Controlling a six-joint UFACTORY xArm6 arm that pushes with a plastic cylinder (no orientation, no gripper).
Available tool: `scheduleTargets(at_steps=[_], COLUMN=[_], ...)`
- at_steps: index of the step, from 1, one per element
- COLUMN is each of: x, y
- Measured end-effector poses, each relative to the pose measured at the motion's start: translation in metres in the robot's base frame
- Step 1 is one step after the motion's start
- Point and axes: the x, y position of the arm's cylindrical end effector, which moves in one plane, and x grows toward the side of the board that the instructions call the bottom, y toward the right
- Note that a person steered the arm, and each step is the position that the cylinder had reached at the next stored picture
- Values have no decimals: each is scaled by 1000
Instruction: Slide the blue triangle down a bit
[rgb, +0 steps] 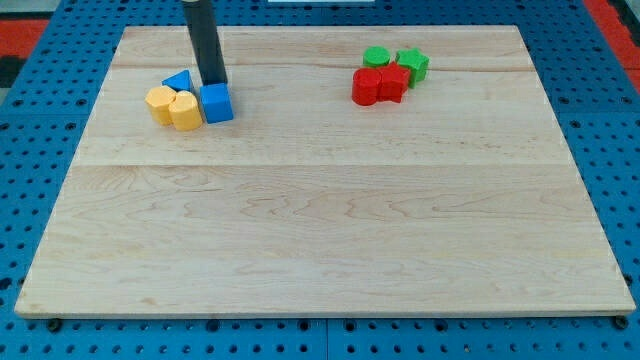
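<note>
The blue triangle (179, 82) lies at the view's upper left on the wooden board (320, 200), touching the top of two yellow blocks (173, 107). A blue cube (216, 102) sits just right of the yellow blocks. My tip (213, 82) is at the end of the dark rod, right beside the blue triangle on its right and at the top edge of the blue cube.
At the view's upper right stand two red blocks (380, 85), with a green round block (376, 57) and a green star-like block (412, 64) above them. The board lies on a blue perforated base (40, 150).
</note>
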Motion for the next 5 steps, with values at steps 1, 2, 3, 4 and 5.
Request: scheduleTargets(at_steps=[1, 2, 3, 4, 5], x=[-5, -31, -58, -54, -26], y=[1, 0, -46, -86, -56])
